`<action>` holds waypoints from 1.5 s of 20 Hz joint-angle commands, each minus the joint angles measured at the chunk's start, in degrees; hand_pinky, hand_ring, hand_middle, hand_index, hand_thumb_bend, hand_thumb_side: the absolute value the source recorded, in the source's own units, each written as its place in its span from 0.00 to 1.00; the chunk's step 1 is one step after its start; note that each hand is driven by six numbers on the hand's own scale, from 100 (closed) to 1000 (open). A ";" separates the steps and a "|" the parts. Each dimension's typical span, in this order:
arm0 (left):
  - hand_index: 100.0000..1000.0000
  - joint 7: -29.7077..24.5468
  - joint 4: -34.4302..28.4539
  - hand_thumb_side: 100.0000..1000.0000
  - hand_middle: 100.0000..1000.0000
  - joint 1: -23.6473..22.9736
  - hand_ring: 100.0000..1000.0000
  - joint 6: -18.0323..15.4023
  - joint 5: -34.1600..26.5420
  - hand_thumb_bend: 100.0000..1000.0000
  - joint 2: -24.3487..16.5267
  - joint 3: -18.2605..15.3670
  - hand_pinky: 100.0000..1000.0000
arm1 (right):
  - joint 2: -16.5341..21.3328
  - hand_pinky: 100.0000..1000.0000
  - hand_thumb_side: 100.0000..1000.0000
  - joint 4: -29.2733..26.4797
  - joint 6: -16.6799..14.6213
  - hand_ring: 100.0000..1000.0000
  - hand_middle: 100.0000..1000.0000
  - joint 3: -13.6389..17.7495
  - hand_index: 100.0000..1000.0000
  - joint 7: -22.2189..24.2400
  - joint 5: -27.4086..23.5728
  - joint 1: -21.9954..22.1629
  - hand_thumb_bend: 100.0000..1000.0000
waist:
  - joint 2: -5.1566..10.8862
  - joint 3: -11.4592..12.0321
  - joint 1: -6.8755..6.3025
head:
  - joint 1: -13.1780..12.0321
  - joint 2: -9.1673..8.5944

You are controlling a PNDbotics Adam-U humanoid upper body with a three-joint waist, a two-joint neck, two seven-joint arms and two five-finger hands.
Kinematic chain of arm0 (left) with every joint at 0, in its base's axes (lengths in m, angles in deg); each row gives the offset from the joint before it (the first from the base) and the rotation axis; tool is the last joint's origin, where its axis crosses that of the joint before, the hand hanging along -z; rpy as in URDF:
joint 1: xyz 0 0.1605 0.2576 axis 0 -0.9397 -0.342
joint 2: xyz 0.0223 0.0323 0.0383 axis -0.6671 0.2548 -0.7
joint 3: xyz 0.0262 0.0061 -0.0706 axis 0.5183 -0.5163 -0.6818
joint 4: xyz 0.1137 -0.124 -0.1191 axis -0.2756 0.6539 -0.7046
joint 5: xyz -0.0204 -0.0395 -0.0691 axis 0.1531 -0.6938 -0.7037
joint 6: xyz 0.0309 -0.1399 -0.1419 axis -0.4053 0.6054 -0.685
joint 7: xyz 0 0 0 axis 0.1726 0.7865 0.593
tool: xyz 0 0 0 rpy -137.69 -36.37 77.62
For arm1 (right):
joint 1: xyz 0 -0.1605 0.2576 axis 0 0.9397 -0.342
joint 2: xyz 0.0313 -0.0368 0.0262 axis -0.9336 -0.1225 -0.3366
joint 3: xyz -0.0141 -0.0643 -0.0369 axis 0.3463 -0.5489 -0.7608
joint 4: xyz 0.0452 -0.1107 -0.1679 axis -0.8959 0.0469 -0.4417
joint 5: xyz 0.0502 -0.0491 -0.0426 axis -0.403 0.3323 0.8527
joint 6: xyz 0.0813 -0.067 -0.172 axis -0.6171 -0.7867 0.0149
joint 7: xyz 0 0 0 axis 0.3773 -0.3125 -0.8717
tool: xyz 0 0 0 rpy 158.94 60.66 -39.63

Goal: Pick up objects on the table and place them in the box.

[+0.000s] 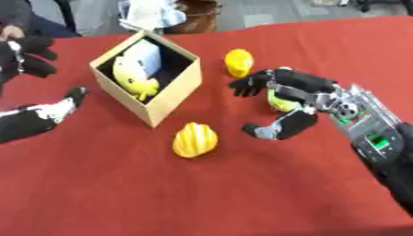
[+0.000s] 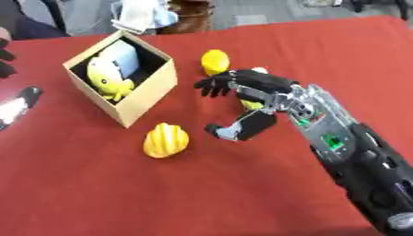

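1. Table point(image 1: 242, 193), red cloth: carried all task items; the box point(image 1: 174, 99) stood toward the far-left corner, open top, already holding a yellow toy point(image 1: 133, 76) and a pale blue item point(image 1: 148, 57).
2. Right hand point(image 1: 294, 99) reached in from the right edge, palm facing the box, fingers point(image 1: 250, 83) spread above and thumb point(image 1: 278, 126) below, half-open and empty above the table, in front of a small yellow-green object point(image 1: 280, 102).
3. Left hand point(image 1: 48, 110) lay idle near the left edge, fingers relaxed.
4. Yellow ridged object point(image 1: 195, 139) lay near the box's front corner, left of the thumb; right hand nearer.
5. Yellow rounded object point(image 1: 238, 62) sat beyond the fingers, toward the far edge.
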State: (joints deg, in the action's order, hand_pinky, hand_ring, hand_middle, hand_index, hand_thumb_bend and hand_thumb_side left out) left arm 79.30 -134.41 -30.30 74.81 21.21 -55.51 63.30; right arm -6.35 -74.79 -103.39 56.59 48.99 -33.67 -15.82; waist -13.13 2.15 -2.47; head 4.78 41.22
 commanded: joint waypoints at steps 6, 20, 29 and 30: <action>0.79 -1.24 -0.38 0.18 0.59 1.05 0.57 -0.36 -0.09 0.43 0.56 -0.01 0.61 | -6.48 0.70 0.38 10.22 0.60 0.75 0.76 -2.47 0.93 5.09 6.03 -8.03 0.23 | 0.40 0.55 1.04 | 0.50 -0.54; 0.79 -1.70 -0.31 0.18 0.59 1.19 0.57 -0.47 -0.01 0.43 0.79 0.00 0.61 | -9.16 0.70 0.38 21.03 -6.99 0.74 0.75 -0.96 0.93 0.85 10.53 -9.74 0.23 | 0.45 0.66 0.97 | 0.62 -0.49; 0.79 -2.13 -0.16 0.19 0.59 1.30 0.57 -0.36 0.18 0.42 0.81 0.08 0.62 | -10.95 0.71 0.38 22.44 -10.14 0.74 0.75 -2.55 0.91 2.84 13.91 -9.20 0.24 | 0.44 0.76 0.92 | 0.70 -0.56; 0.79 -2.15 -0.13 0.19 0.59 1.30 0.57 -0.35 0.21 0.42 0.80 0.07 0.62 | -10.94 0.71 0.38 22.11 -10.33 0.74 0.75 -2.67 0.91 2.87 13.83 -9.20 0.24 | 0.44 0.77 0.93 | 0.70 -0.55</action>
State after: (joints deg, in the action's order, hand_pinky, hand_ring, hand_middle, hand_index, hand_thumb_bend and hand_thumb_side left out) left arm 77.37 -133.99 -29.86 74.51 21.30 -54.03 63.63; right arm -17.12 -52.22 -113.18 54.26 51.59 -20.41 -24.38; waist -13.18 2.79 -2.13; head 5.36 41.21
